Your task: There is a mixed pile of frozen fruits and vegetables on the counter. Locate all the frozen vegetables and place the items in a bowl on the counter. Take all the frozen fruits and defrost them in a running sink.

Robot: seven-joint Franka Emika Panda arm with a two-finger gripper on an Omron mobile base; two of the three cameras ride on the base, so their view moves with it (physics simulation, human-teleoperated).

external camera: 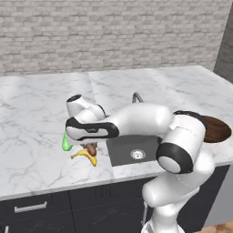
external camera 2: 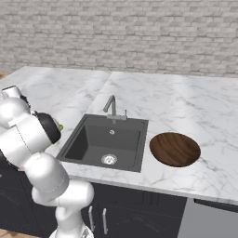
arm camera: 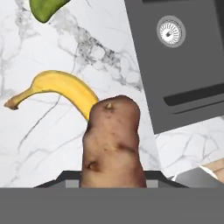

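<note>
Potato (arm camera: 113, 144) in gripper; banana (arm camera: 59, 87) on counter (external camera: 36, 113), left of sink (external camera 2: 104, 142); bowl (external camera 2: 175, 148) on counter just right of sink.

The counter (external camera: 41, 113) is a white marble top with grey veins over dark cabinets. The sink (external camera 2: 104, 142), a dark grey recessed basin, is set into it near the front edge. At 3 o'clock of the sink, the bowl (external camera 2: 175, 148) rests directly on the marble. At 9 o'clock of the sink in the left base view, the banana (external camera: 85, 156) lies on the marble, with the bright green piece (external camera: 66, 143) close by at its 10 o'clock.
</note>
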